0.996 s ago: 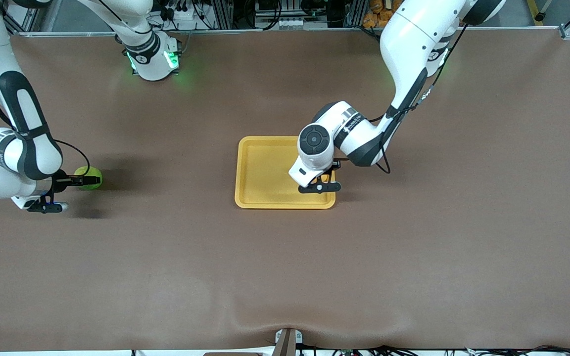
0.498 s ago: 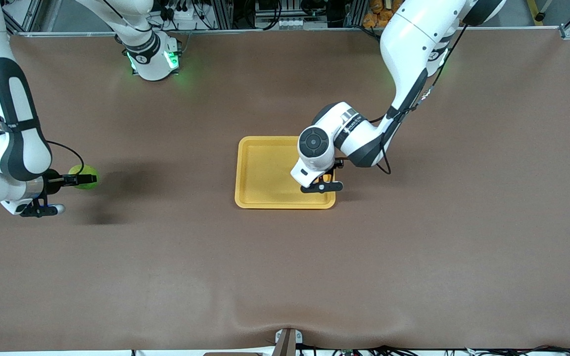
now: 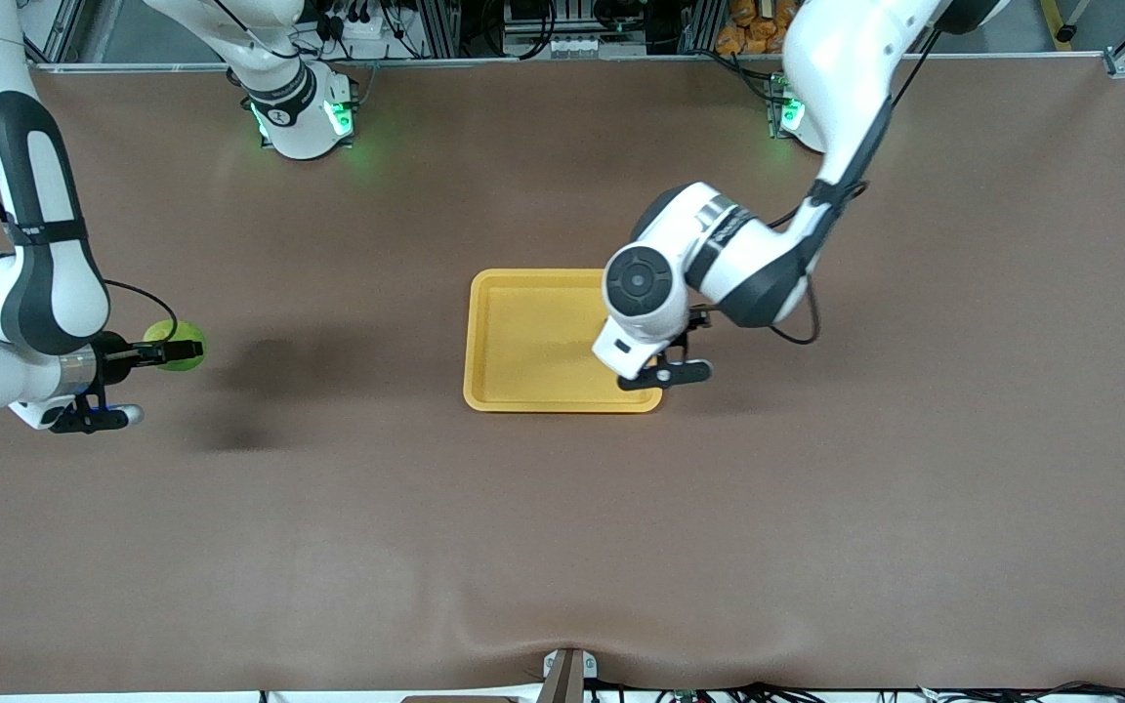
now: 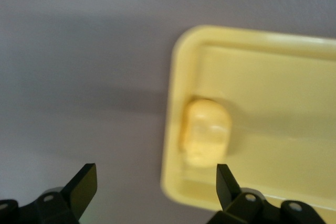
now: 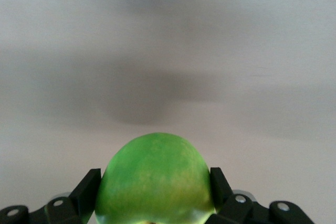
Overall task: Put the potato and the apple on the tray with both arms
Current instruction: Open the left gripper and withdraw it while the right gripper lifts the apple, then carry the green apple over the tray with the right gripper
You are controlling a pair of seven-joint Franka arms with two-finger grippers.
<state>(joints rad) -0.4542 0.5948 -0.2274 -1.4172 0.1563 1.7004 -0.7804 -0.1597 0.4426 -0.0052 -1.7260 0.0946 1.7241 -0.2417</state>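
Note:
The yellow tray [image 3: 523,337] lies mid-table. In the left wrist view the pale-yellow potato [image 4: 206,132] lies in the tray [image 4: 273,77], close to a rim near a corner. The left arm's wrist hides it in the front view. My left gripper [image 3: 672,353] hangs open and empty over the tray's edge toward the left arm's end; in its wrist view [image 4: 155,177] the fingers stand wide apart above the potato. My right gripper [image 3: 170,351] is shut on the green apple [image 3: 184,337], held above the table at the right arm's end; the apple [image 5: 155,177] fills its jaws.
Brown table mat [image 3: 562,537] all round. The arms' bases with green lights [image 3: 304,117] stand along the table's edge farthest from the front camera.
My left gripper has risen and shifted toward the left arm's end of the tray. My right gripper has lifted the apple; its shadow has moved away from it.

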